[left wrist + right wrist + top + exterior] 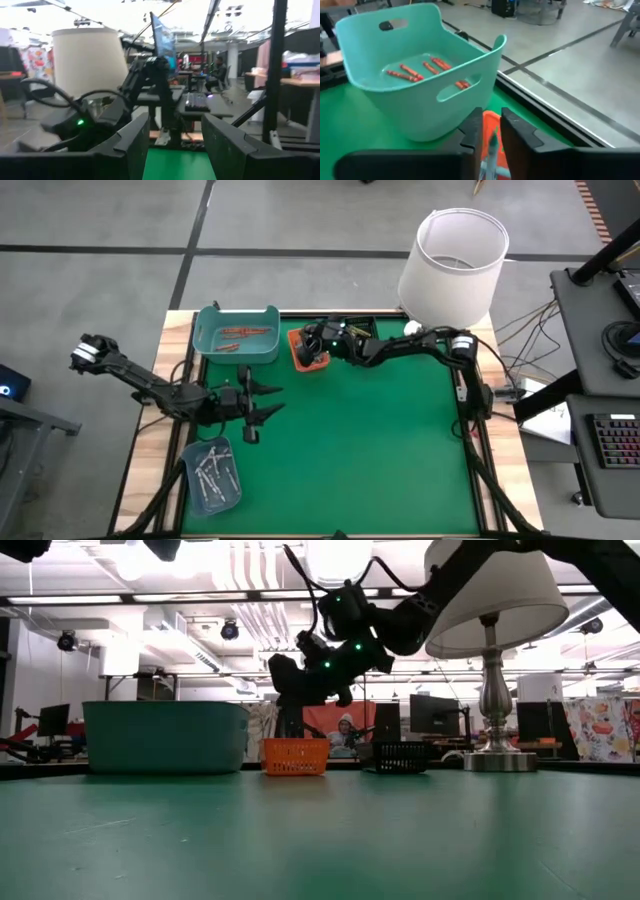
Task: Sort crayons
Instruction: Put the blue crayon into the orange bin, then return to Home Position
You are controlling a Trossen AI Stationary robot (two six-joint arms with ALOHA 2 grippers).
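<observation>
A thin silvery grey crayon (pixel 491 150) stands between the right gripper's (pixel 490 131) fingers, which sit slightly apart around it; whether they grip it or are letting go I cannot tell. Just below the fingers is the small orange tray (pixel 308 350), a slotted plastic basket. Beyond them the smooth teal tray (pixel 420 70) already holds red crayons (pixel 427 70); grey crayons (pixel 214 471) lie in a clear tray. Sorting looks mostly finished. The left gripper (pixel 262 400) waits over the green counter (pixel 380 450), fingers partly open.

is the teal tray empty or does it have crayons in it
Not empty. The teal tray holds several red-orange crayons lying flat on its floor, seen in the right wrist view and from above; an exact count cannot be told.
</observation>
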